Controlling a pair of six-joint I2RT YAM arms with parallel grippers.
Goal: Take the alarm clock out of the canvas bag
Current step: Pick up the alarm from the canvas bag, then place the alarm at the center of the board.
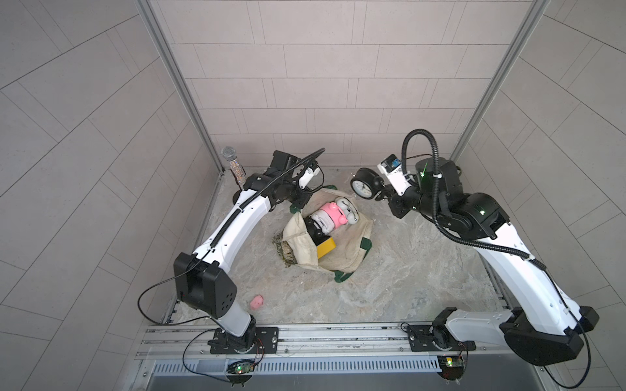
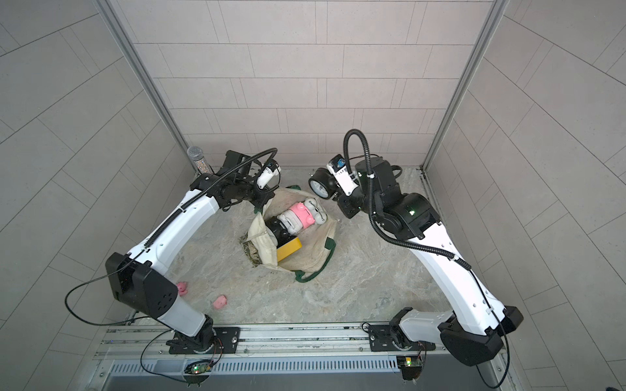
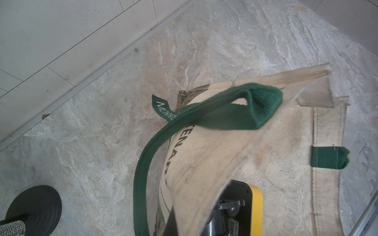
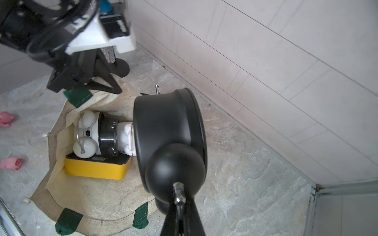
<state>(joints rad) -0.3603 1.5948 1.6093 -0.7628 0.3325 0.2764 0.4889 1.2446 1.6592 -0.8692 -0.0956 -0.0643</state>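
Right gripper [image 4: 178,196] jaws clamped on the top handle of the black alarm clock [image 1: 361,185], clock outside the canvas bag [image 1: 352,243], at about 1 o'clock from it near the back wall, dial facing up toward both top views. Left gripper [image 1: 297,204] closed on the bag's rim at its 11 o'clock edge, next to a green handle [image 3: 204,118], pulling the mouth open. Bag sits slumped mid table [image 1: 406,270], opening facing up and tilted to the right. Inside: pink clock [image 1: 333,211], white clock [image 1: 349,208], another black one under them, yellow box [image 1: 326,249]. Pink toy piece [image 1: 256,302] on the table at 7 o'clock from the bag, microphone [image 1: 232,162] on a stand at 10 o'clock.
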